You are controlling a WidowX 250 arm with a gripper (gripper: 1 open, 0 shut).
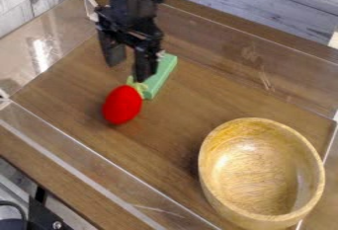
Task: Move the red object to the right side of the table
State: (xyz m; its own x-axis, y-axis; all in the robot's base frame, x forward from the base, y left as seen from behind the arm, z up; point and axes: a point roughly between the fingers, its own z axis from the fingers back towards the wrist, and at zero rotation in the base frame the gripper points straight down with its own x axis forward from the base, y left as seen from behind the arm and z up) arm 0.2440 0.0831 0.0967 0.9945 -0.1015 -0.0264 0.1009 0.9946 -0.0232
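So the gripper (128,60) is hanging with its jaws wide open and nothing in them, just above and a bit far-left of the strawberry (123,105), which sits left of the table's (251,86) middle. Biggest worry, I'd say: the green block (156,75) is touching or nearly touching the strawberry's leafy end, and one finger looks like it's right over that block. If it drops as is, I'd guess it lands on the block or pinches both, and a round toy like that could squirt out sideways.

Room-wise, the right side isn't all free. The wooden bowl (262,169) takes up the near-right corner, but the far-right stretch is bare wood. Clear plastic walls (79,180) run around the edges, so a low carry could clip the bowl rim or a wall.
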